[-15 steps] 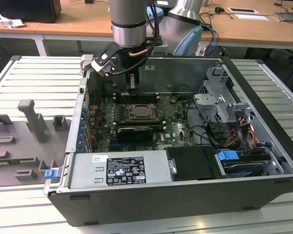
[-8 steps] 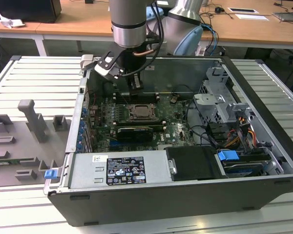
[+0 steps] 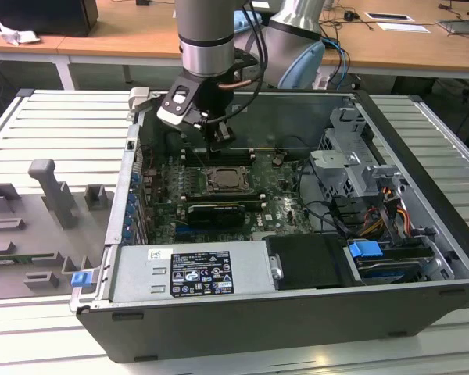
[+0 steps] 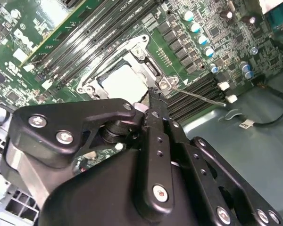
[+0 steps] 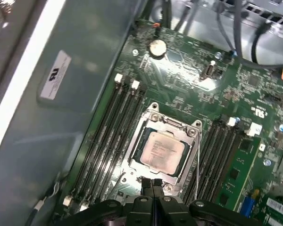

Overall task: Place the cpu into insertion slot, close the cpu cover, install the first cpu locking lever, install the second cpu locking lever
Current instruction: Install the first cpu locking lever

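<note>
The cpu (image 5: pixel 161 151) lies flat in the insertion slot (image 5: pixel 124 175) on the green board, its pale metal face up. The silvery cpu cover (image 5: pixel 172 126) lies down around it, framing the chip. A thin wire locking lever (image 5: pixel 198 162) runs along one side of the socket; in the second wrist view this lever (image 4: pixel 200 95) sticks out from the socket corner over the memory slots. My gripper (image 5: pixel 152 184) hangs just above the socket's edge with its black fingers pressed together and nothing between them. In the exterior view the gripper (image 3: pixel 221 134) is above the cpu (image 3: pixel 227 179).
Long memory slots (image 5: pixel 108 136) flank the socket on both sides. A black expansion card (image 3: pixel 215 212) lies in front of the socket, the power supply (image 3: pixel 195 273) nearer still. Drive cages and cables (image 3: pixel 359 180) fill the exterior view's right. Case walls (image 3: pixel 133 156) enclose the board.
</note>
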You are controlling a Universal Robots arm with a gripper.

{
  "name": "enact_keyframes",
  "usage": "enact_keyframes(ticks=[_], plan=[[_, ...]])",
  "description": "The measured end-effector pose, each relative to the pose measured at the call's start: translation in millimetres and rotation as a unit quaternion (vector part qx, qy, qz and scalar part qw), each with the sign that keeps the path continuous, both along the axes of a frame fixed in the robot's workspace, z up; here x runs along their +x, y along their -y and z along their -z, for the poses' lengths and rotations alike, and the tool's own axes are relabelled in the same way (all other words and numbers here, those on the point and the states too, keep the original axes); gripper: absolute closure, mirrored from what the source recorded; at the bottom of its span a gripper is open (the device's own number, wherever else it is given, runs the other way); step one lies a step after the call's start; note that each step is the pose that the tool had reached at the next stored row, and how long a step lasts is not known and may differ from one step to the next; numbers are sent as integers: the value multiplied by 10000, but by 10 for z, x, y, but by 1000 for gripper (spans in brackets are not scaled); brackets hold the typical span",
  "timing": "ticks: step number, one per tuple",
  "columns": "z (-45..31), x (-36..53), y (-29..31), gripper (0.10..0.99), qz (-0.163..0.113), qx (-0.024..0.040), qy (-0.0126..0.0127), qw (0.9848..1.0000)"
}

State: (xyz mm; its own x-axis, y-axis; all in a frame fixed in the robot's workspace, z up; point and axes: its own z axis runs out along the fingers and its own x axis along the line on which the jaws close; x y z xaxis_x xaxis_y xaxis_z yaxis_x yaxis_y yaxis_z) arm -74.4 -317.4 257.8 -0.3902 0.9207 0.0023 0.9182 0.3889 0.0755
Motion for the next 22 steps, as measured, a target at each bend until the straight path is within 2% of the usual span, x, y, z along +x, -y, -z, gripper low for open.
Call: enact_keyframes(ticks=[5,12,13,14,17,21,22], plan=[[0,0,0,980,-283,0,0,9996],[0,0,0,980,-706,0,0,9975],[1,0,0,980,-912,0,0,9958],[2,0,0,980,-1013,0,0,9949],[2,0,0,980,-1252,0,0,9921],[3,0,0,980,-1450,0,0,9894],[4,0,0,980,-1558,0,0,9878]])
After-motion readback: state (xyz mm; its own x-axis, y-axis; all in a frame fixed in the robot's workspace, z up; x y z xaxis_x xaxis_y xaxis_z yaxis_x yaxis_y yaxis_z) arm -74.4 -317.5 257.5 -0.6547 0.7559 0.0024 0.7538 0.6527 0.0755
